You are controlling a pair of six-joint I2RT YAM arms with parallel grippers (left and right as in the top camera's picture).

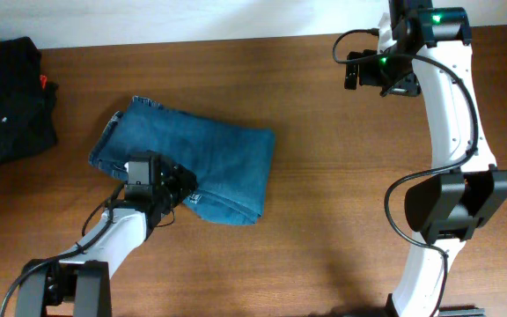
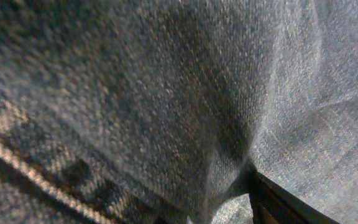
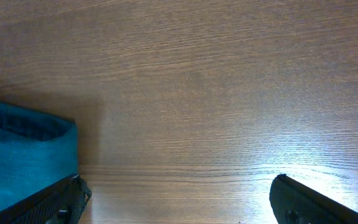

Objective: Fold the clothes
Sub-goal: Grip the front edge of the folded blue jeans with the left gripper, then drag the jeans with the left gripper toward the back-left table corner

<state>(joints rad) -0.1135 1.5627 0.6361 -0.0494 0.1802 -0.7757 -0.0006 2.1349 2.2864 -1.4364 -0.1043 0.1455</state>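
The clothes, blue denim jeans (image 1: 201, 163), lie folded into a thick rectangle left of the table's middle. My left gripper (image 1: 181, 189) sits low at the bundle's front edge, over the middle of that edge. In the left wrist view denim (image 2: 166, 93) fills the frame. One dark finger (image 2: 284, 202) stands far out to the right, and a fold of cloth hangs beside it, so the jaws look open. The other finger is hidden by cloth. My right gripper (image 1: 359, 70) hovers far off at the back right, open (image 3: 179, 202) over bare wood, with the jeans' edge (image 3: 17, 155) at its left.
A black garment pile (image 1: 3, 97) with a small red tag (image 1: 42, 84) lies at the back left corner. The brown wooden table (image 1: 341, 194) stretches between the jeans and the right arm's base (image 1: 447, 207).
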